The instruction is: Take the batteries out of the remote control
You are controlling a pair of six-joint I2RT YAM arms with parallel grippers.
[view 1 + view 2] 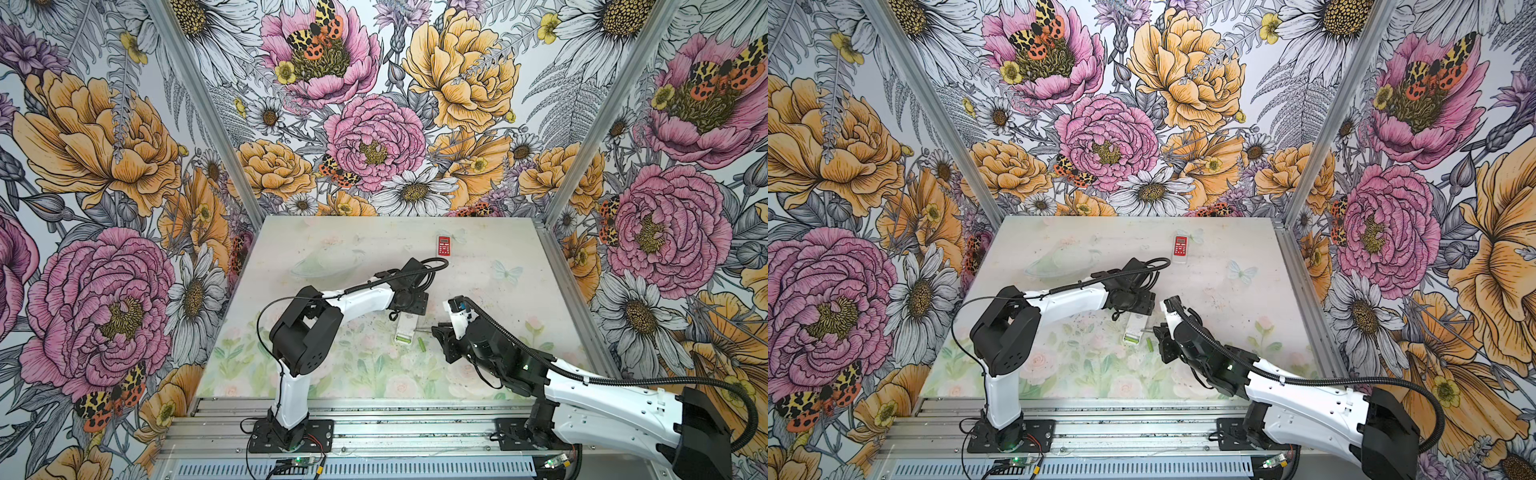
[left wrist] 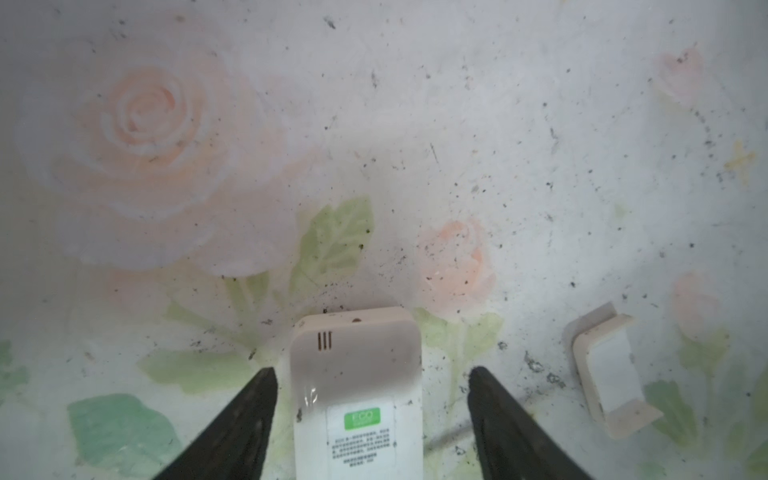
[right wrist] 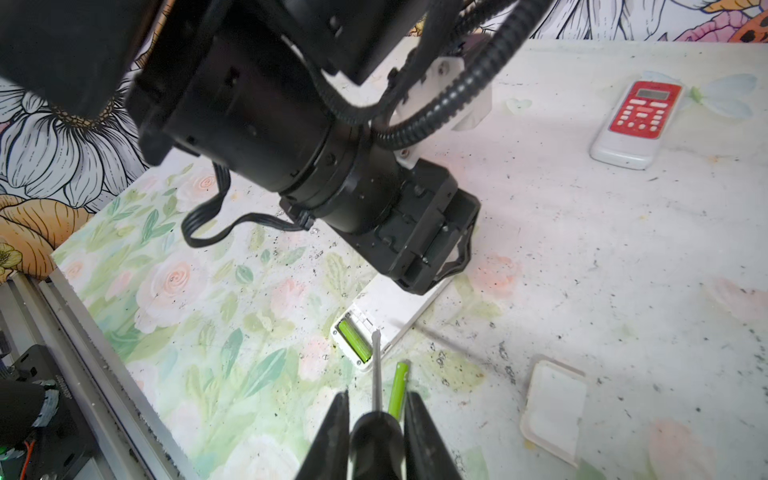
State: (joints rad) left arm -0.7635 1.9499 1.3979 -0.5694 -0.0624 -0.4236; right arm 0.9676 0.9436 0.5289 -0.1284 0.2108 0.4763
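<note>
since the left gripper [image 2: 372,374] stands apart around the remote [image 2: 353,357], prying may skid it. the right gripper [image 3: 377,397], clamped on the screwdriver [image 3: 376,365], could then miss the seated battery [image 3: 353,343].

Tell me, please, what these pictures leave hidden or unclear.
- White remote: far end covered by the left gripper in both top views.
- Screwdriver: handle cut off by the right wrist view's edge.
- Red remote: buttons up, so its battery bay is unseen everywhere.
</note>
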